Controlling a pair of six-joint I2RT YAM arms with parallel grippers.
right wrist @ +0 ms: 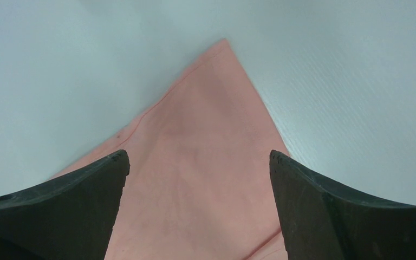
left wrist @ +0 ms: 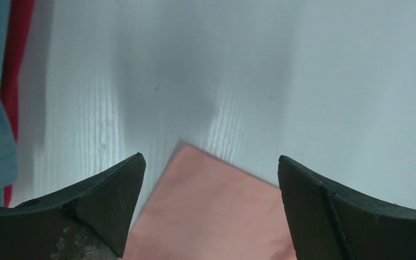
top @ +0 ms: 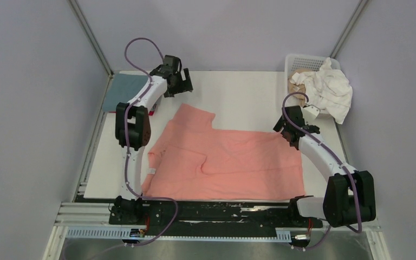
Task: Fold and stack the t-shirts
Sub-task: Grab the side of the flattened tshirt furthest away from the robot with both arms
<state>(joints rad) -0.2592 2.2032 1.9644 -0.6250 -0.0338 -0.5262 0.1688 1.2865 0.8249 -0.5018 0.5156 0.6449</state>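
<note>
— Left gripper [left wrist: 211,162], right gripper [right wrist: 199,154]: spread wide, empty, each poised above a far corner of the salmon pink t-shirt [top: 227,160], spread across the table [top: 238,92].
— Risks?
— Probably closing just off the left corner, barely inside that opening, and grabbing nothing. Or lifting one side ahead of the other and skewing the fold.

Light bright, even, diffuse from overhead. My left wrist view shows a soft grey shadow on the table [left wrist: 168,92] (my own); fingertips [left wrist: 103,200] sharp.
</note>
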